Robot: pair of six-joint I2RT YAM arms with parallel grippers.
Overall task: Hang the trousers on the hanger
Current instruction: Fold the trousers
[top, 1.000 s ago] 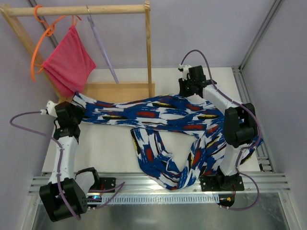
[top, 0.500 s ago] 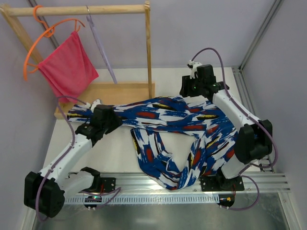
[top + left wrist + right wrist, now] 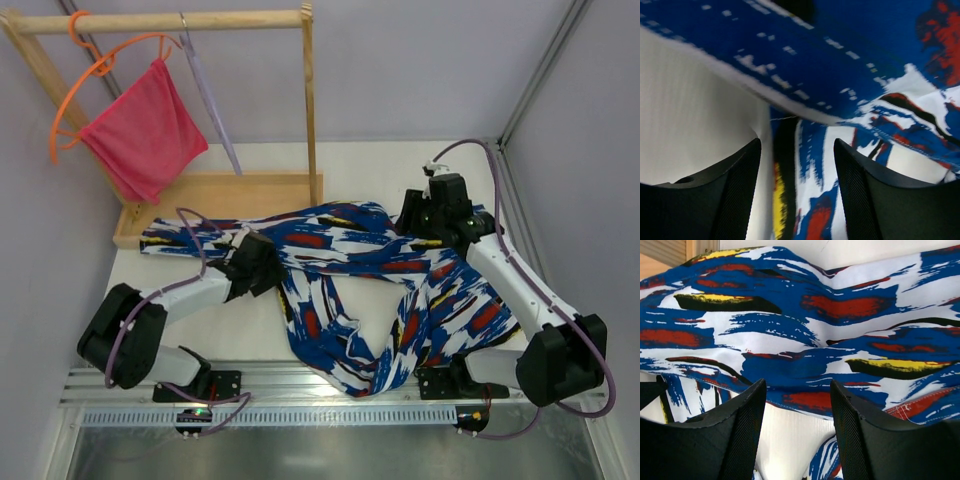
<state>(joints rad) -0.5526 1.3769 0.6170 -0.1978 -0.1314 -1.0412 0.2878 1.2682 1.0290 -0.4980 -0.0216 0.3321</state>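
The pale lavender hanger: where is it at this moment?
In the top view, the hanger hangs from the wooden rail at upper left, between the pink cloth and the upright post.

Pink-red cloth point(image 3: 145, 128) on orange hanger point(image 3: 128, 45), from wooden rail point(image 3: 160, 20).

The left arm point(image 3: 185, 293) and the right arm point(image 3: 515, 282) share one build: white tube links joined by bulky black motor housings. A thin lavender cable point(image 3: 188, 222) loops loosely along each. The fingers point(image 3: 735, 200) are black with finely meshed inner faces, seemingly rubber.
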